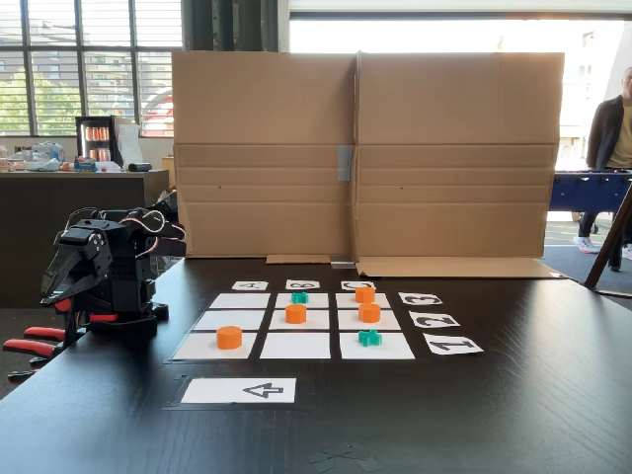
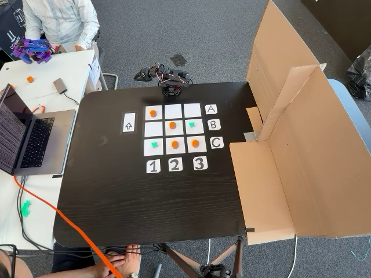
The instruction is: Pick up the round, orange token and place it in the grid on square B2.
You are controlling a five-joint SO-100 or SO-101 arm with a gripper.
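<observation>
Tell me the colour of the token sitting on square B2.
Bright orange: the token on square B2 shows best in a fixed view from above.

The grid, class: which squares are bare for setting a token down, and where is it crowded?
Bare: two squares in row A beside the A label, and the square between the arrow card and the centre orange token. Row C is full.

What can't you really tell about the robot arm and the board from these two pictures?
- Gripper: folded down at the table's edge in a fixed view, its fingers dark against dark; open or shut cannot be told.
- The same arm from above: too small, tangled with wires.
- Row labels in the low fixed view: seen at a flat angle, hard to read.
- Whatever lies behind the cardboard screen: hidden.
</observation>
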